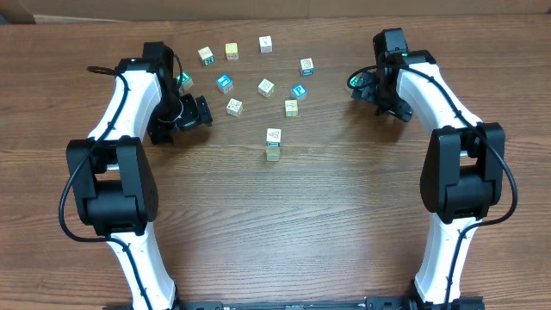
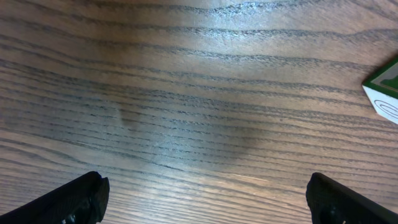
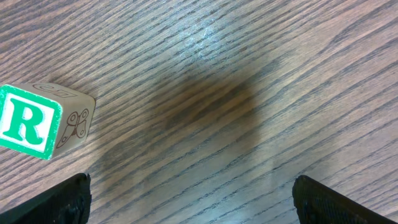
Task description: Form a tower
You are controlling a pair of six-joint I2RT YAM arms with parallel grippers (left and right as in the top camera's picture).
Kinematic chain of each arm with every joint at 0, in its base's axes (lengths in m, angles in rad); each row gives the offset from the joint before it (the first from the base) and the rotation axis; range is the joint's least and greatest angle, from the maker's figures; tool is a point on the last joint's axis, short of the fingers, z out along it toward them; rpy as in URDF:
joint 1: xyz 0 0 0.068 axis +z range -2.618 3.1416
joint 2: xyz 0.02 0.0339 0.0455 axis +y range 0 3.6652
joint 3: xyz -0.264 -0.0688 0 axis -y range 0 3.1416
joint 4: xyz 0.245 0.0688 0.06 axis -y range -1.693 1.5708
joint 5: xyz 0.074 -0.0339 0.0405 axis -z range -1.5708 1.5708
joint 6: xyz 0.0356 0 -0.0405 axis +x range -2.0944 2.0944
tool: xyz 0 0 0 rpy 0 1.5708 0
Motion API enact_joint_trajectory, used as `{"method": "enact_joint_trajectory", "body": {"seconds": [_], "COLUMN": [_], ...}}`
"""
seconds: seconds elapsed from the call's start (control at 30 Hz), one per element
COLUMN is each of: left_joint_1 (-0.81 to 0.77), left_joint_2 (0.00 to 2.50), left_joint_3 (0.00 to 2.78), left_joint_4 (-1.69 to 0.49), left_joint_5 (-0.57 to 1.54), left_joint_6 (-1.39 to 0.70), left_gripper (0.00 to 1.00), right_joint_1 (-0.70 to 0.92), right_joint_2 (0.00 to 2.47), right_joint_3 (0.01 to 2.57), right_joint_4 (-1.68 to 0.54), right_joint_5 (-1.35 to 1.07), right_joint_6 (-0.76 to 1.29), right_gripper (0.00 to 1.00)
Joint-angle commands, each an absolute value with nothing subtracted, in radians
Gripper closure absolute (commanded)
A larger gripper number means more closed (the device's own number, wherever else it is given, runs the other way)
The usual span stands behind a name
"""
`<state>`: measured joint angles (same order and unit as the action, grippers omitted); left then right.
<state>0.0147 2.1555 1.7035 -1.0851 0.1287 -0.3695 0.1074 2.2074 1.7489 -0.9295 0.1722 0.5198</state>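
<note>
Wooden table (image 1: 275, 232), loose letter cubes (image 1: 266, 87) scattered, green R cube (image 3: 43, 121)

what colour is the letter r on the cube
Green; the cube shows best in the right wrist view.

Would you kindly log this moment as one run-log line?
tower: standing alone | left tool: open, empty | right tool: open, empty | loose cubes: scattered beyond it

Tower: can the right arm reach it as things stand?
Probably yes: the right gripper is open and empty, and bare table lies between it and the tower; the nearest loose cube sits off that line.
</note>
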Motion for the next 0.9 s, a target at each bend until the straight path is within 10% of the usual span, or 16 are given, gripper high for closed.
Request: {"method": "enact_joint_trajectory", "body": {"seconds": [0.0, 0.87], "left_joint_1": [0.013, 0.013], "left_joint_2": [2.077, 1.653], "left_joint_3": [1.723, 1.471], "left_joint_4": [-1.084, -0.977], "left_joint_5": [0.12, 0.094], "left_joint_6": [-0.366, -0.318], "left_gripper": [0.0, 0.0], "right_joint_1": [0.111, 0.111], "right_joint_2": [2.171, 2.171], "right_joint_3": [1.747, 1.747], "right_joint_4": [-0.924, -0.924], "right_joint_5": [0.179, 0.179], "right_joint_6": [0.523, 0.523], "right_gripper": [0.0, 0.0]}}
